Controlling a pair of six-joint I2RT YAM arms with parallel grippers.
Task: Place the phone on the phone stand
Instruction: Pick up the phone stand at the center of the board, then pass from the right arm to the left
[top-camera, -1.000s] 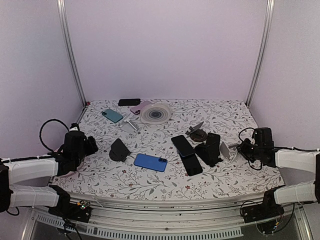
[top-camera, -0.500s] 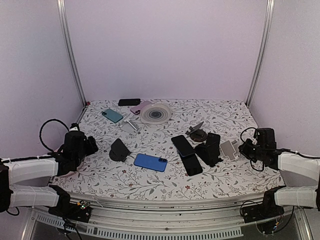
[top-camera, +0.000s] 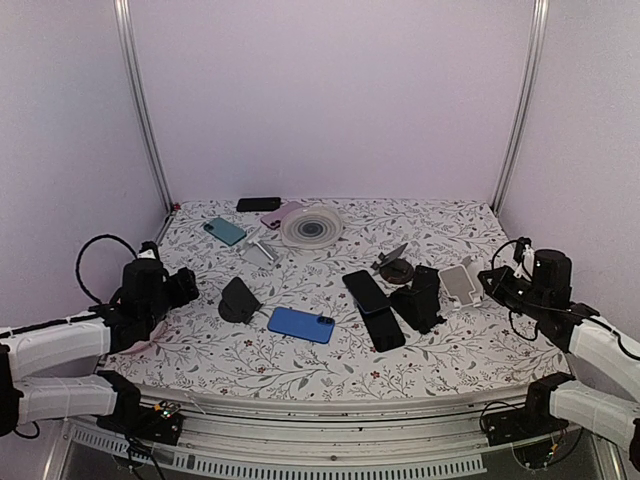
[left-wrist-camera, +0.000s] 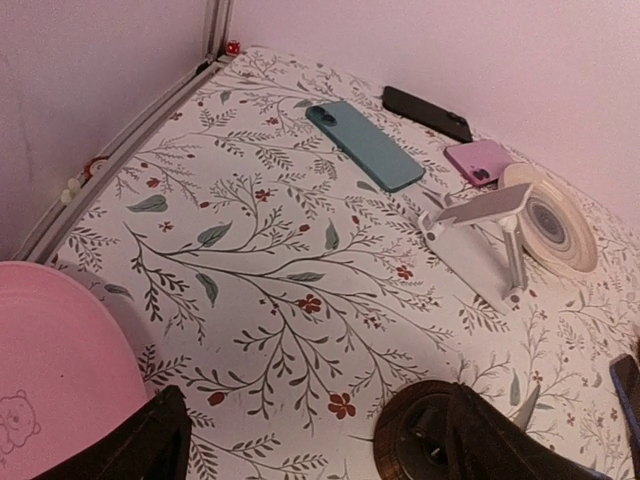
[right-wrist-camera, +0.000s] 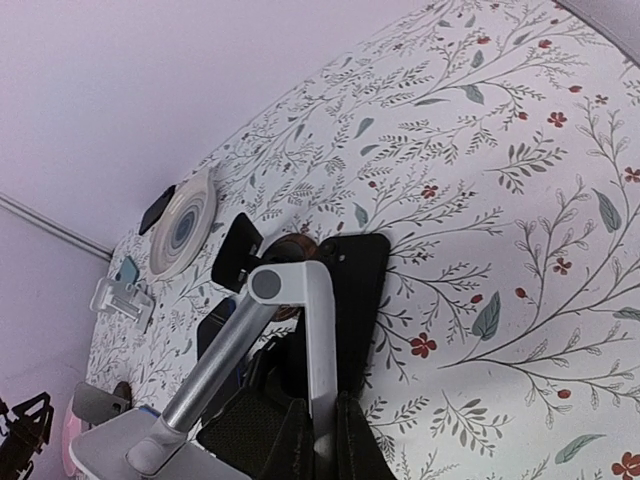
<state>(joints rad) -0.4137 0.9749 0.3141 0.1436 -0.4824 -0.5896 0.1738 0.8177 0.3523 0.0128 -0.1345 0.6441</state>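
Note:
My right gripper (top-camera: 488, 284) is shut on the arm of a silver phone stand (top-camera: 461, 283) and holds it above the table at the right. In the right wrist view the gripper (right-wrist-camera: 322, 445) clamps the stand's bent arm (right-wrist-camera: 318, 340). Under it a black phone (right-wrist-camera: 357, 305) leans on a black stand (top-camera: 422, 297). Another black phone (top-camera: 373, 308) and a blue phone (top-camera: 300, 324) lie flat mid-table. My left gripper (top-camera: 184, 286) is open and empty at the left, close to a black round-based stand (top-camera: 238, 298), whose base shows in the left wrist view (left-wrist-camera: 425, 440).
At the back lie a teal phone (top-camera: 225, 231), a black phone (top-camera: 258, 204), a pink phone (top-camera: 278, 212), a white round disc (top-camera: 311, 226) and a folding silver stand (top-camera: 260, 248). A dark round stand (top-camera: 395, 268) is mid-table. A pink plate (left-wrist-camera: 55, 375) sits by my left gripper.
My right gripper has risen, lifting the silver stand beside the black stand. The left arm has shifted slightly.

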